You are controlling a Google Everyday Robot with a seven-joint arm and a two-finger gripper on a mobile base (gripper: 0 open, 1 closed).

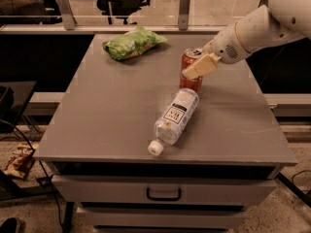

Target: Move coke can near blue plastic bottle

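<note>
At the far left of the grey surface (107, 115), toward the back, a green crinkly snack bag (132, 42) lies on its side, well apart from everything else. Nearer the middle, toward the front, the blue plastic bottle (176, 116) lies flat. Its white cap (156, 148) points at the front edge and its base angles back to the right, with the white label facing up.

Just beyond that base stands the coke can (193, 84), upright with its silver top showing. It is so close to the bottle that the two look nearly in contact, though I cannot tell whether they touch or whether the can's bottom rests on the surface.

My gripper (194, 66) is at the can's upper part. The jaws are opening around it, one tan jaw slanting across the front of the can and the other hidden behind it. My white arm (262, 30) reaches in from the upper right, above the surface's back right corner. A drawer with a dark handle (164, 194) sits below the front edge.
</note>
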